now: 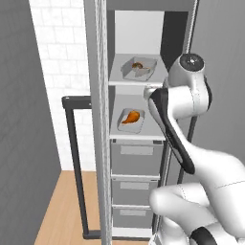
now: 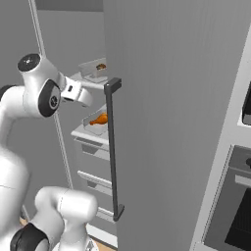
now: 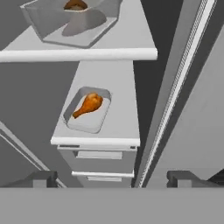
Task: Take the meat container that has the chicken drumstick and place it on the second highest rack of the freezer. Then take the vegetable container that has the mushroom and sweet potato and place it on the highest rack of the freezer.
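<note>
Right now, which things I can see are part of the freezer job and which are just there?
Part of the job:
- freezer
- highest rack, with the vegetable container on it
- second rack, with the meat container holding the chicken drumstick
- gripper, open and holding nothing

Just there:
- freezer drawers
- wall oven
</note>
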Robot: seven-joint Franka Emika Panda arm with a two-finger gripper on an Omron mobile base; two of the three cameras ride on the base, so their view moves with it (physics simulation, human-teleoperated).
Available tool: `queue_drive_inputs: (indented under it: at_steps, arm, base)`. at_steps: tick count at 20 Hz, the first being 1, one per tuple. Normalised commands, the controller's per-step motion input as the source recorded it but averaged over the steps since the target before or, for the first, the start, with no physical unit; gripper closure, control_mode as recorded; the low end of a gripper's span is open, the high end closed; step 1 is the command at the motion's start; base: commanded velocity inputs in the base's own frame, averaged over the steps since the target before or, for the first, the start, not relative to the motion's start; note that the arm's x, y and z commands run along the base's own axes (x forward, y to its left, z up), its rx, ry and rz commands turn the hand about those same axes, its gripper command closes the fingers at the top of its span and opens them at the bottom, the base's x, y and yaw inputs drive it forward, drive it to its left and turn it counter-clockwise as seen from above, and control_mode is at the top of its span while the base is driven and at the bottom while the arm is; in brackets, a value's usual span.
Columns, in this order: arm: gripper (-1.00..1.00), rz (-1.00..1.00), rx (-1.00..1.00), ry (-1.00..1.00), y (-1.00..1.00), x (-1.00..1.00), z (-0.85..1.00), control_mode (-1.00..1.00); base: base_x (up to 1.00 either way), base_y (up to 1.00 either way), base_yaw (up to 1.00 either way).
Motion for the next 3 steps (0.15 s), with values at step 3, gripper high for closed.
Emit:
queue_drive_inputs:
  at_steps: [3]
  arm:
    - [-1.00,0.14,-0.14,0.00,0.00,-0.63,-0.72,-1.00]
  base:
    - [0.00,0.00,0.00]
